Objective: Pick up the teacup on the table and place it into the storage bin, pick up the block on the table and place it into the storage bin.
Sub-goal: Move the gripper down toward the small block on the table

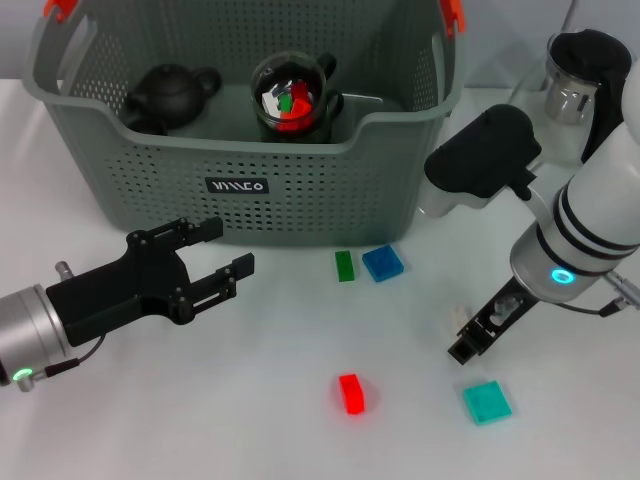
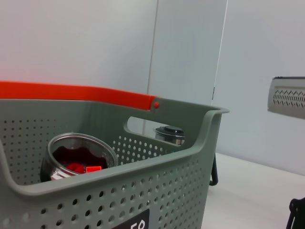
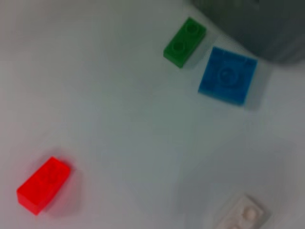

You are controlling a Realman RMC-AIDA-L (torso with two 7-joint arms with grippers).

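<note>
The grey storage bin (image 1: pixel 300 190) stands at the back of the table. Inside it sits a glass teacup (image 1: pixel 295 100) holding red and green pieces, also visible as the teacup (image 2: pixel 78 160) in the left wrist view. Loose on the table lie a green block (image 1: pixel 344 265), a blue block (image 1: pixel 382 262), a red block (image 1: pixel 351 393), a teal block (image 1: pixel 487 401) and a small white block (image 1: pixel 460 315). My left gripper (image 1: pixel 218 252) hovers open and empty in front of the bin's left side. My right gripper (image 1: pixel 475 338) hangs just beside the white block (image 3: pixel 240 214).
A black teapot (image 1: pixel 170 95) rests in the bin's left part. A glass vessel with a metal lid (image 1: pixel 570 90) stands at the back right behind my right arm. The green block (image 3: pixel 185 41), blue block (image 3: pixel 228 75) and red block (image 3: pixel 44 184) show below my right wrist.
</note>
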